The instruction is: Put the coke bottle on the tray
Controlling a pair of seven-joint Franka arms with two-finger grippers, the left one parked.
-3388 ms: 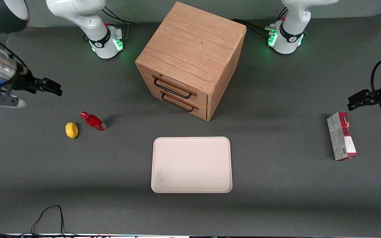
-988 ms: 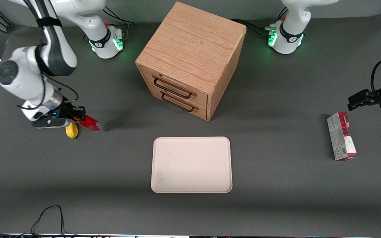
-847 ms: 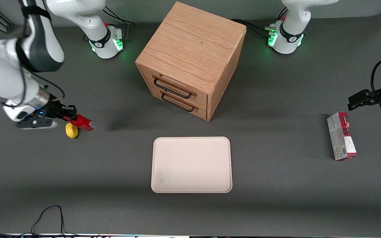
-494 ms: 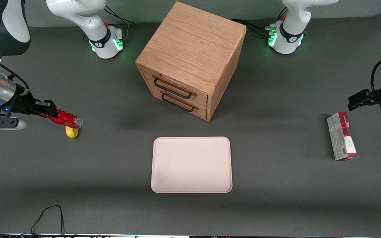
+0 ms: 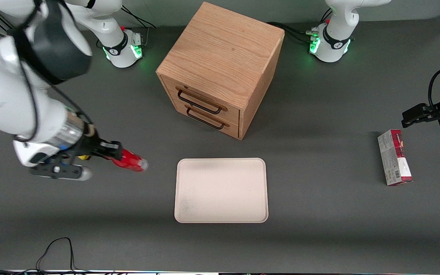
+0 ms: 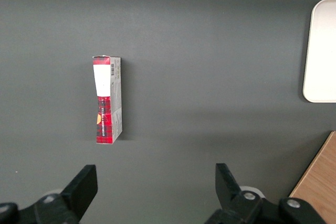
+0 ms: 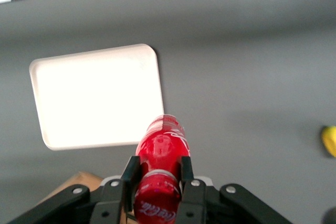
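Counter (image 5: 319, 236): dark grey, carries everything listed.

Cabinet (image 5: 220, 65): wooden, two drawers, both shut, black handles. It stands farther from the front camera than the tray, well apart from the bottle.

Tray (image 5: 221, 190): cream, flat, low rim, nothing on it. It lies nearer the front camera than the cabinet, in front of the drawers. Also seen in the right wrist view (image 7: 97, 95), and one edge in the left wrist view (image 6: 321, 51).

Carton (image 5: 394, 157): red and grey, lying flat toward the parked arm's end of the counter, well apart from the tray. Also in the left wrist view (image 6: 107, 99).

Gripper (image 5: 114, 154): held above the counter toward the working arm's end, near the tray's edge but not over it. Fingers (image 7: 186, 170) closed on the bottle near its cap end.

Bottle (image 5: 130, 162): red, held off the counter, tilted with its clear base pointing toward the tray. Wrist view (image 7: 161, 153) shows one finger on each side of it. Open counter lies between bottle and tray.

Lemon (image 7: 329, 141): yellow, on the counter, well apart from the tray; in the front view mostly hidden by the gripper.
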